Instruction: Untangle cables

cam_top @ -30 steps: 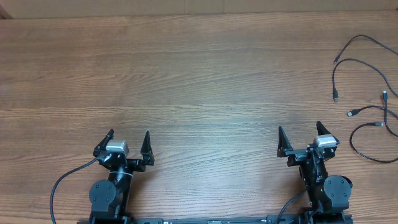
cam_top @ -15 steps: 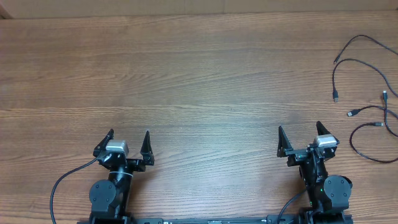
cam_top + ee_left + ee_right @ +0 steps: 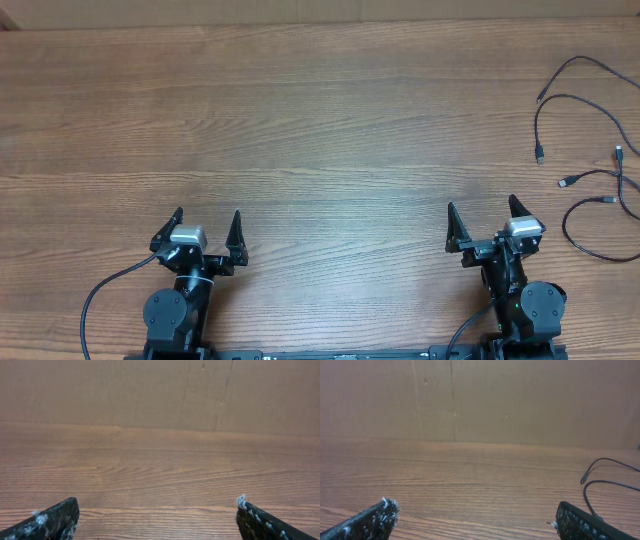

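Cables [image 3: 540, 154] as before, far right

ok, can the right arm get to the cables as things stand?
Probably yes. The cables lie loose on the right of the table, ahead and right of the open, empty right gripper, with only bare wood between. Some run out of frame, so their far ends are uncertain.
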